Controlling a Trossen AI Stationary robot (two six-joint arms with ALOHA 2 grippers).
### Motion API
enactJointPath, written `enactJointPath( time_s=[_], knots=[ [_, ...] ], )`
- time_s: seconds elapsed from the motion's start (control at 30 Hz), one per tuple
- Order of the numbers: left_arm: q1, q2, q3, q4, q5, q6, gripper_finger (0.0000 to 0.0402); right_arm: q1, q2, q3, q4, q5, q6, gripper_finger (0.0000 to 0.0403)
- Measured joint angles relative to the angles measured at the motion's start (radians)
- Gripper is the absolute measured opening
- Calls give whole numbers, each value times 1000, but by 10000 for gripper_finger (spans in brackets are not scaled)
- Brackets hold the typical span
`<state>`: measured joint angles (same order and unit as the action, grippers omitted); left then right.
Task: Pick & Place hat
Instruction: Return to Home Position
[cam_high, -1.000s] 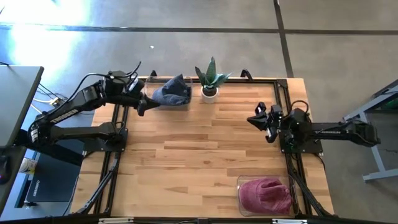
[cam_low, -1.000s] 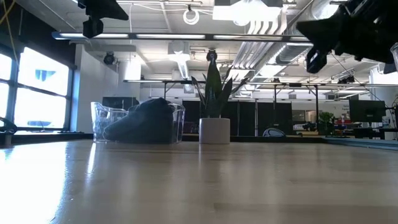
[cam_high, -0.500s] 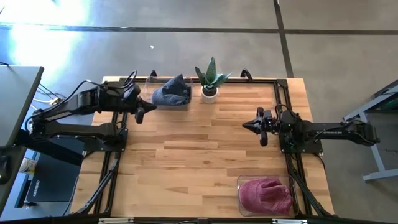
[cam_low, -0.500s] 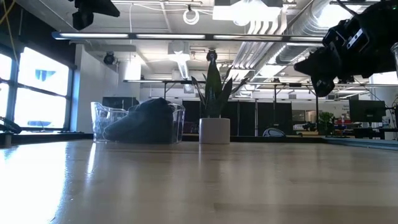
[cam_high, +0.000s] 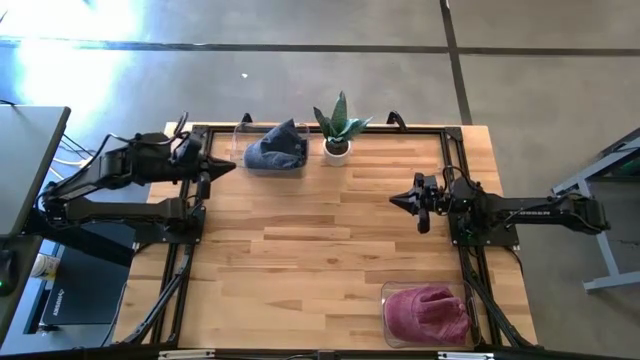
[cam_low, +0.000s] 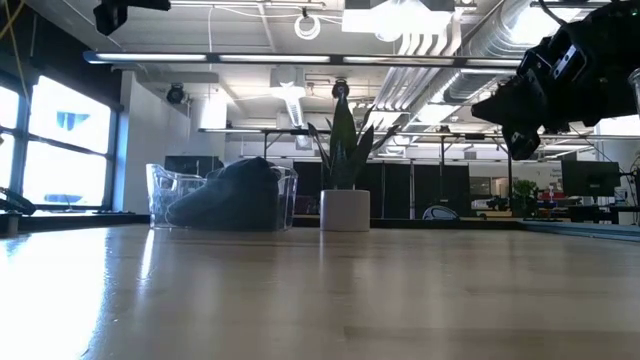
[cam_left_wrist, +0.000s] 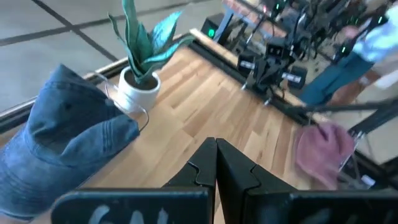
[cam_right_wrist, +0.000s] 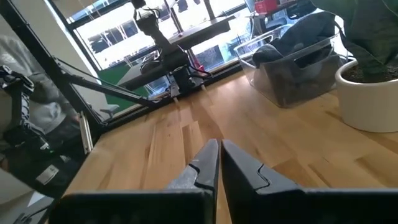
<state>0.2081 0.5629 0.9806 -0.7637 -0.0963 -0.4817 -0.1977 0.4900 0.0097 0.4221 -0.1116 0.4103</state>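
Note:
A blue denim hat lies in a clear container at the table's far edge, left of a potted plant. A pink hat lies in a second clear container at the near right corner. My left gripper is shut and holds nothing. It hangs above the table's far left part, left of the blue hat. My right gripper is also shut with nothing in it. It points level toward the table's middle from the right side, high above the wood.
The plant's white pot stands just right of the blue hat's container. Black frame rails run along the table's sides. Bare wood spans the middle. A person in blue stands beyond the table's right side.
My left gripper has drawn back from the blue hat's container toward the table's left edge and turned about its own axis, still shut. My right gripper has tipped down to level and sunk.

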Motion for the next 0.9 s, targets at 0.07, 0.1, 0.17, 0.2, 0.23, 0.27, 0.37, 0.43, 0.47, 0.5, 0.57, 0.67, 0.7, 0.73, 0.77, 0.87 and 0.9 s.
enactJointPath(
  time_s=[0.07,0.1,0.17,0.2,0.23,0.27,0.37,0.43,0.47,0.5,0.57,0.67,0.7,0.73,0.77,0.87,0.9],
  knots=[
    [0,1,0,-24,7,22,0,8,-13,0,-20,6,0,14],
    [0,1,0,-48,9,28,0,19,-46,0,-55,19,0,14],
    [0,5,0,-101,8,2,0,43,-124,0,-89,24,0,13],
    [0,5,0,-119,-5,-2,0,49,-165,0,-124,24,0,12],
    [0,5,0,-134,-26,-4,0,53,-200,0,-142,27,0,10],
    [0,5,-1,-144,-48,0,0,57,-231,0,-153,27,0,10],
    [1,-4,-1,-122,-67,59,0,63,-297,0,-153,26,0,7],
    [1,-14,-1,-87,-65,120,0,63,-336,0,-158,27,0,7],
    [1,-19,-1,-73,-64,152,0,63,-357,0,-157,27,0,8],
    [0,-28,-3,-59,-63,180,0,63,-381,0,-157,27,0,9],
    [0,-55,-23,-30,-64,213,0,63,-422,0,-156,27,0,11],
    [1,-130,-87,10,-64,226,0,61,-464,0,-154,29,0,11],
    [1,-165,-113,27,-63,224,0,61,-470,0,-155,33,0,11],
    [1,-203,-144,40,-57,223,0,61,-473,0,-156,34,0,10],
    [1,-246,-175,46,-48,220,0,61,-474,-1,-156,34,0,9],
    [1,-382,-273,112,-41,210,0,61,-472,-1,-156,34,0,7],
    [1,-423,-303,139,-41,212,0,61,-472,-1,-156,34,0,7]
  ],
)
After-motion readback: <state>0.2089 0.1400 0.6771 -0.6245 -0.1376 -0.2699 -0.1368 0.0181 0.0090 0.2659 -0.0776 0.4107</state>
